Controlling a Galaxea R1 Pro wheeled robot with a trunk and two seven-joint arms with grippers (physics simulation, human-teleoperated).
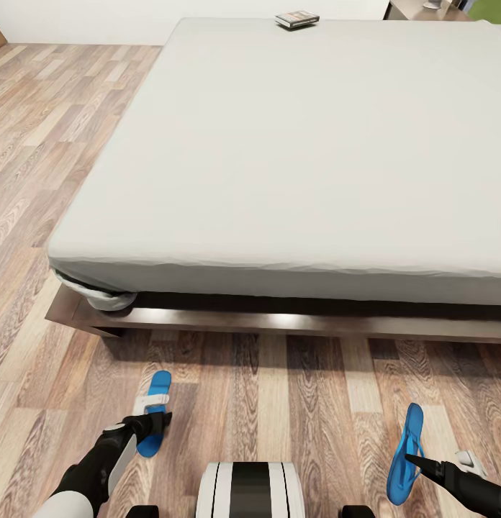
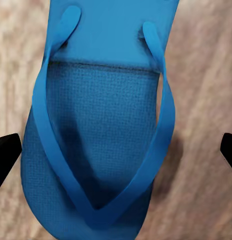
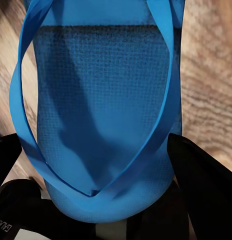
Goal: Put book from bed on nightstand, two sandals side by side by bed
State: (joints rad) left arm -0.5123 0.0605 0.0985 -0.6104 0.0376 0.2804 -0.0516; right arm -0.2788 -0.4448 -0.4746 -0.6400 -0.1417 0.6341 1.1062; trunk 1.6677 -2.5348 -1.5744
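Head view: bed point(image 1: 301, 144) w/ pale mattress on dark wood frame fills most of the scene; plank floor point(image 1: 279, 388) in front. Book point(image 1: 296, 19) lies flat at the far edge of the mattress, well apart from both arms. Left sandal point(image 1: 154, 421) lies flat on floor near the bed's front left corner, heel toward bed; left gripper point(image 1: 151, 426) is right over it, approx at mid-length. Right sandal point(image 1: 404, 455) sits further right, tipped up on its long edge, w/ right gripper point(image 1: 416, 460) at its side; the two sandals are well apart. Left wrist view: sandal point(image 2: 96, 145) seen from top side w/ blue V-strap; fingertips point(image 2: 7, 152) stand spread on either side, clear of the sandal's edges, so pincer released. Right wrist view: sandal point(image 3: 101, 125) close up, black fingers point(image 3: 203, 180) pressed against both edges of the sole, so clenched on the right sandal. Nightstand not identifiable.
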